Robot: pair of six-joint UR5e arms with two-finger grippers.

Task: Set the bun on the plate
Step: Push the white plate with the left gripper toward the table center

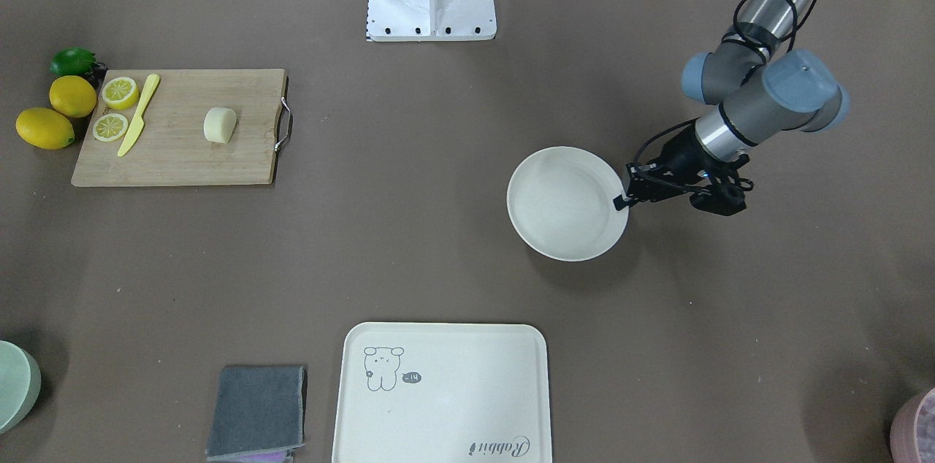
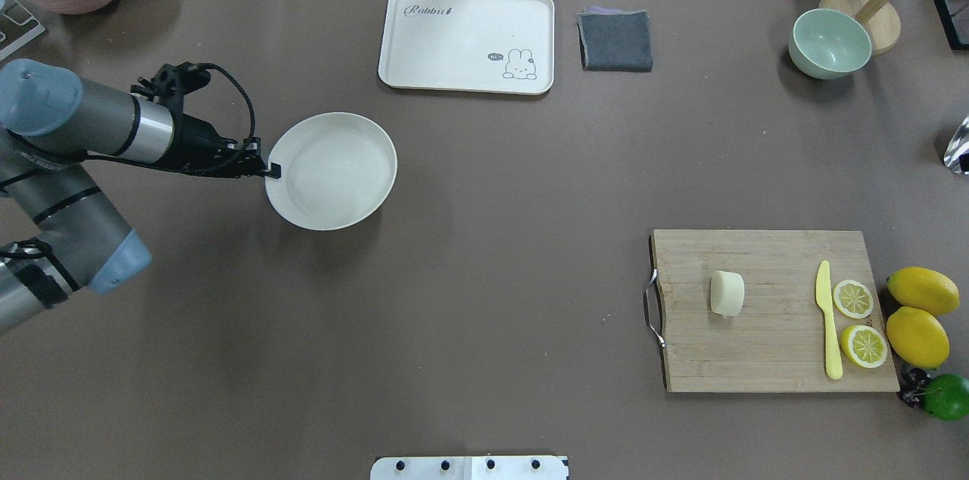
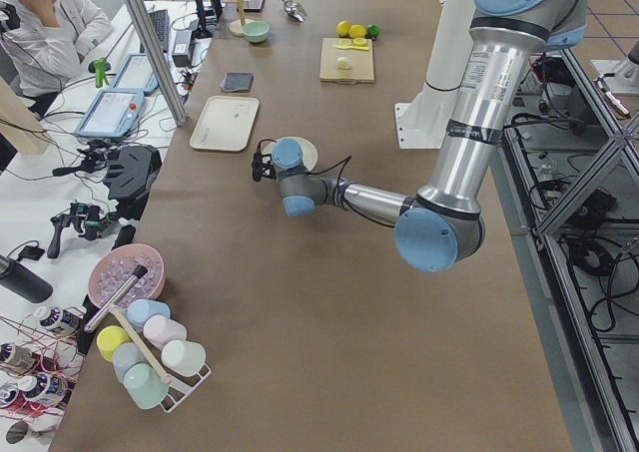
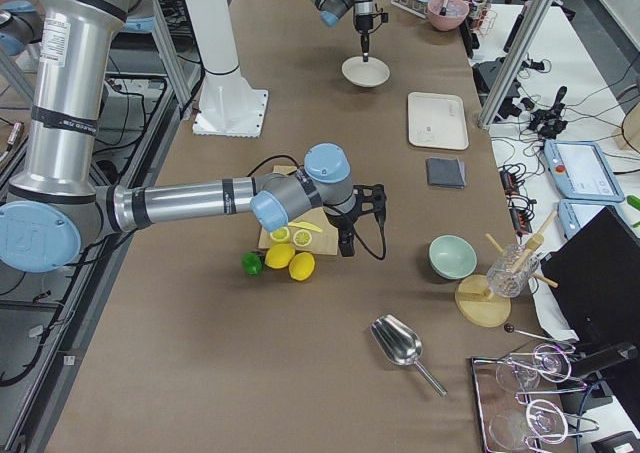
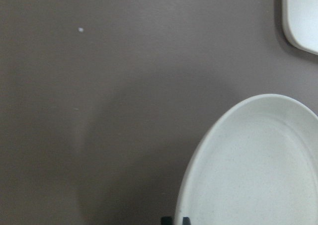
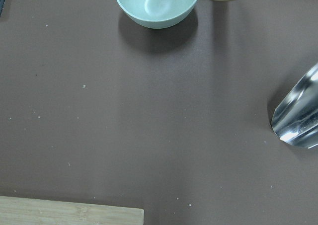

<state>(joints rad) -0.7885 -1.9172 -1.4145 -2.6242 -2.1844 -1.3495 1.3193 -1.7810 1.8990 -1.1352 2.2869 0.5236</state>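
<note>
The bun (image 2: 727, 293) lies on a wooden cutting board (image 2: 764, 359) at the table's right; it also shows in the front view as a pale lump (image 1: 220, 125). The round off-white plate (image 2: 333, 171) is at the left of the table. My left gripper (image 2: 272, 170) is shut on its near rim, and the dark fingertips (image 5: 172, 220) pinch the edge in the left wrist view. My right gripper (image 4: 347, 241) shows only in the exterior right view, beside the board; it is wide open.
A cream tray (image 2: 467, 39) and a grey cloth (image 2: 615, 40) lie at the far edge. A green bowl (image 2: 829, 43) stands far right, with a metal scoop (image 6: 298, 115) nearby. Lemons (image 2: 920, 313), lemon slices and a yellow knife (image 2: 829, 321) crowd the board's right end.
</note>
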